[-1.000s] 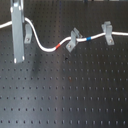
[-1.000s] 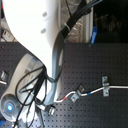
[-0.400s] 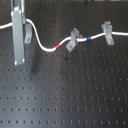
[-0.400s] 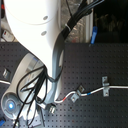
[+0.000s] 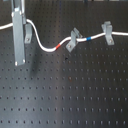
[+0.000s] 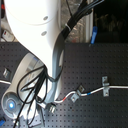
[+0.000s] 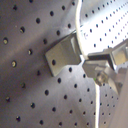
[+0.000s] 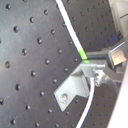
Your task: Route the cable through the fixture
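Surface: you work on a black board [image 5: 70, 95] drilled with a regular grid of holes; it fills the first exterior view.
Room: in the second exterior view, dark clutter sits beyond the board's far edge, and the white arm [image 6: 35, 30] with its black hoses fills the second exterior view's left.
Open room: the near half of the board in the first exterior view lies bare; the clips and cord keep to the far strip.
Cable: the cable [image 5: 47, 48] comes in at the first exterior view's left, dips, rises past its red band [image 5: 59, 45] to a slanted clip [image 5: 73, 40], carries on past its blue band [image 5: 88, 37] to a second clip [image 5: 107, 32], then runs off at the first exterior view's right.
Fixture: the fixture [image 5: 29, 34] stands at the first exterior view's left, with the cable running at its top.
Gripper: the gripper [image 5: 19, 62] hangs just beside the fixture.
Fingers: you see one finger [image 8: 102, 67] meeting the cable in the second wrist view; whether the fingers pinch it, you cannot tell.
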